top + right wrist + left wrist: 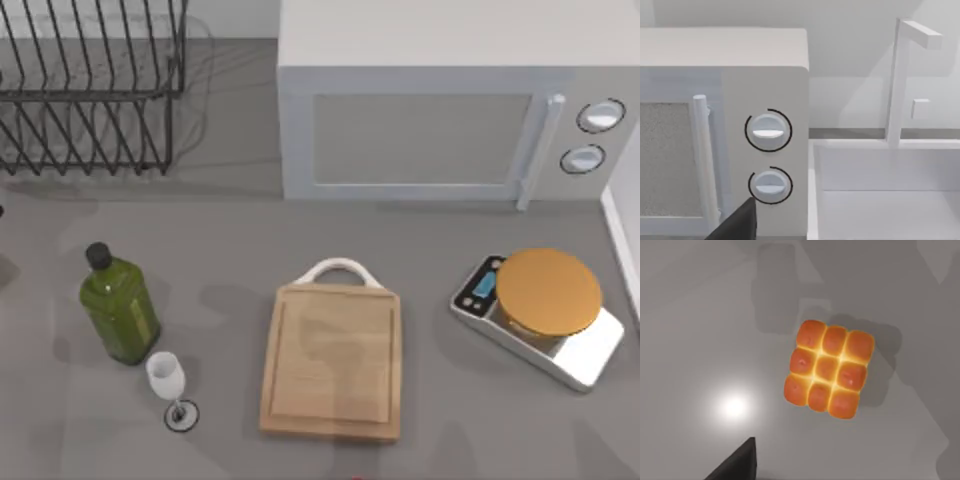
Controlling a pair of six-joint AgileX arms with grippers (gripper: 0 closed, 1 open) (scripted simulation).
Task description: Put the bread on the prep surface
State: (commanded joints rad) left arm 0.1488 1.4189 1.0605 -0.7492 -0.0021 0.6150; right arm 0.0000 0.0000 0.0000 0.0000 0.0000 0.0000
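glossy nine-domed bread (829, 369), grey countertop (700, 340)

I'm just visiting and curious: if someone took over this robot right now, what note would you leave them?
Left arm: its wrist camera looks down on the bread, which lies alone on the grey countertop, not gripped.
Right arm: its wrist camera faces the microwave dials and the sink.
Cutting board: bare, between the oil bottle and the scale.
Done: nothing yet. Left: grasp the bread, place it on the board.
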